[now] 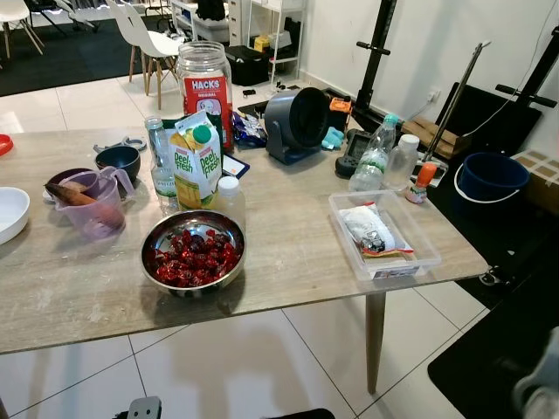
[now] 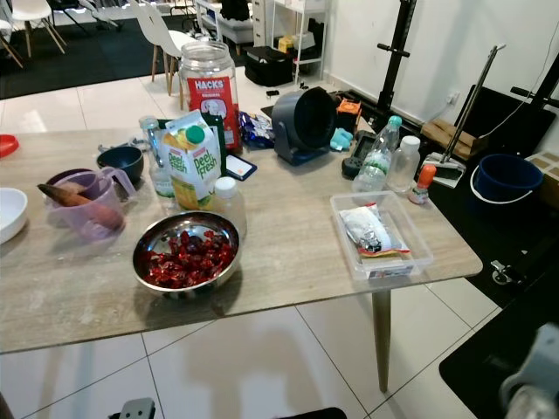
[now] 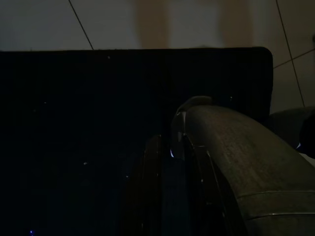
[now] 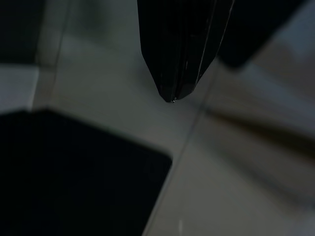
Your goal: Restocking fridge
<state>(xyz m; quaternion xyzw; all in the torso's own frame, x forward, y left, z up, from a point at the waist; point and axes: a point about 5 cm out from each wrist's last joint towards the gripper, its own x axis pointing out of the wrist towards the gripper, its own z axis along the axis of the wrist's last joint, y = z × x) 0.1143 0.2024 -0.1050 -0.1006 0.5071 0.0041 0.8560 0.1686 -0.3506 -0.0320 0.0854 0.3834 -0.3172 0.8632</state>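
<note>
Juice carton (image 1: 197, 163), yellow and green, stands upright near the middle of the bench (image 1: 288, 262). Touching it at its 5 o'clock is a small clear bottle with a white cap (image 1: 229, 200), and at its 9 o'clock a slim water bottle (image 1: 161, 164). At the carton's 6 o'clock, near the bench's front edge, sits a steel bowl of red-wrapped sweets (image 1: 193, 251). A tall jar with a red label (image 1: 205, 92) stands at the carton's 12 o'clock. At 9 o'clock, farther off, a purple measuring jug (image 1: 91, 203) holds root vegetables, with a dark bowl (image 1: 118, 161) behind it. At the carton's 3 o'clock, well apart, a clear plastic tray (image 1: 383, 234) holds a wrapped packet. Two more water bottles (image 1: 374, 155) stand at the tray's 12 o'clock.

The right end effector (image 4: 174, 91) hangs over the tiled floor, its black fingers pressed together to one tip. The left end effector (image 3: 179, 147) hangs in deep shade above a dark mat; one cannot tell whether its fingers are apart.
</note>
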